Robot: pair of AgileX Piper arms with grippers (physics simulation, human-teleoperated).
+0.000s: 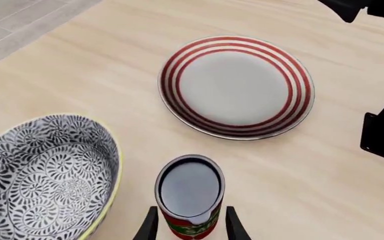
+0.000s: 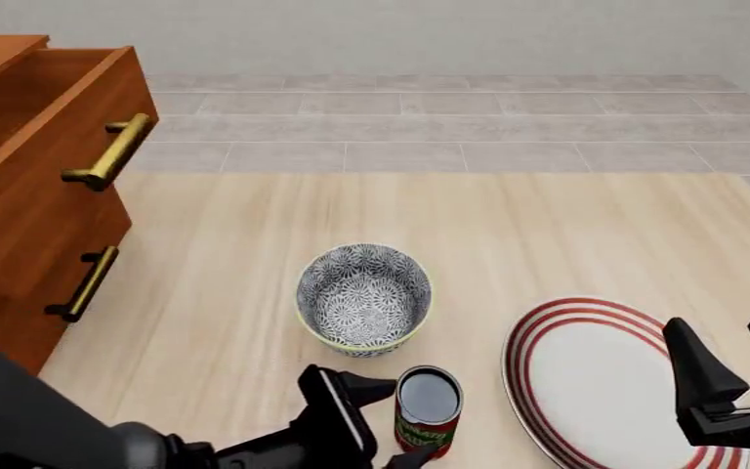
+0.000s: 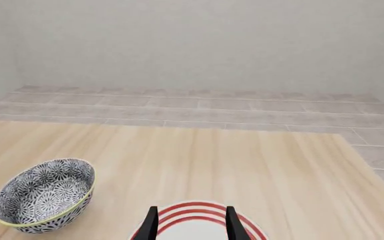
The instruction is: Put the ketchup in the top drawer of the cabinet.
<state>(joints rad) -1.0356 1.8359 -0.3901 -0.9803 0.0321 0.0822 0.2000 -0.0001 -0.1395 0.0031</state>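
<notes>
Left arm enters low from the near-left corner of the front view, forearm lying close to the table, left gripper [image 2: 395, 422] reaching toward the right. Its two fingers stand on either side of the ketchup [image 2: 428, 424]; the left wrist view shows both dark fingertips [image 1: 148, 227] flanking the can's body with little or no gap. Jaws closed around the can, though I cannot tell whether they press it. The can stands upright on the table [image 2: 219, 293], near edge, between the bowl [image 2: 363, 297] and the plate [image 2: 604, 379].

Right gripper [image 2: 737, 369] hangs over the plate's right side, fingers pointing up and forward, spread apart and holding nothing.

Count: one ketchup can, one patterned bowl, one red-striped plate, one cabinet [image 2: 17, 264] with two drawers.

The top drawer [image 2: 50, 117] is pulled out at far left, interior showing, brass handle facing the table. The lower drawer [image 2: 36, 293] is shut.

Room: bowl sits just behind the can, apart from it; plate is just beside the can, not touching. A bare stretch of table runs from the can leftward to the cabinet front.
</notes>
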